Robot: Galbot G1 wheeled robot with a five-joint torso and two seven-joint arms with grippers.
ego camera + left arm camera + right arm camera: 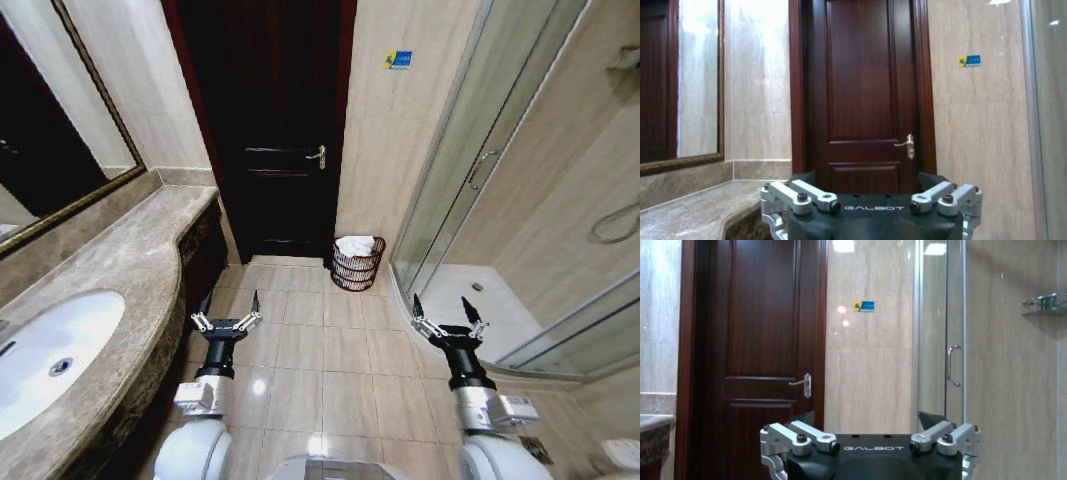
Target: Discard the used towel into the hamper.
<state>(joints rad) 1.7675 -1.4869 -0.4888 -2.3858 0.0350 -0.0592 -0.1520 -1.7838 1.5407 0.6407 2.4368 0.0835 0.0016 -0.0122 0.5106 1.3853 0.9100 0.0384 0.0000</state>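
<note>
head view has our left gripper (230,304) and right gripper (445,308) high over the floor tiles (300,370), both jaws spread and empty. farther off, the hamper (357,264) with a white towel (355,246) in it stands beside the door (275,130).

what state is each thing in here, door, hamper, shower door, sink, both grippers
door: shut, handle level
hamper: upright on the floor against the wall, white towel already inside at the top
shower door: open
sink: dry-looking, nothing in the basin
left gripper: jaws open, holding nothing, above the floor by the counter
right gripper: jaws open, holding nothing, above the floor near the shower
</note>
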